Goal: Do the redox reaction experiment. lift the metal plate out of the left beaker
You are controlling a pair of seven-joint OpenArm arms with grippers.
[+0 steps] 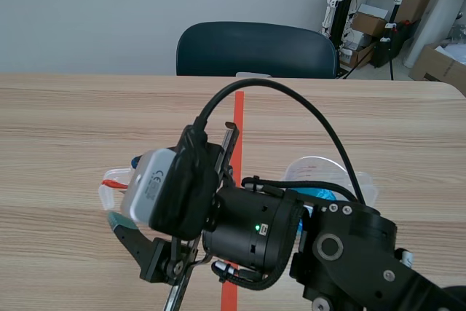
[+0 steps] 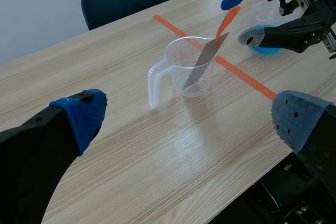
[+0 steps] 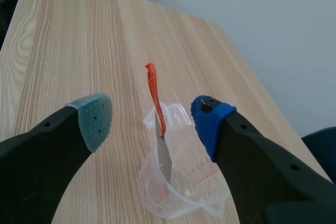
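The left beaker (image 2: 184,69), clear plastic w/ a handle and red scale marks, stands on the table (image 2: 131,156) just left of the orange tape line (image 2: 247,80), toward the near side. The metal plate (image 2: 202,64) is inside it and tilted: its lower end is at the beaker's bottom, its upper part leans over the rim. An orange clip (image 3: 153,95) sits on the plate's top end and sticks up above the rim.

The R gripper (image 3: 155,115) hangs over this beaker; its arm comes in from the right and reaches past the tape line. Its fingers are partly open, w/ the grey-green pad (image 3: 96,119) on one side and the blue pad (image 3: 209,121) on the other. The clip is btw. them but touches neither, so it grasps nothing.

The L gripper (image 2: 191,111) is over the table w/ the beaker ahead of it, well apart. Its fingers are released wide, w/ nothing btw. them.

A second clear beaker (image 1: 320,169) stands right of the tape line w/ sth. blue in its base; I cannot tell what. A dark chair (image 1: 255,49) is at the table's far side.
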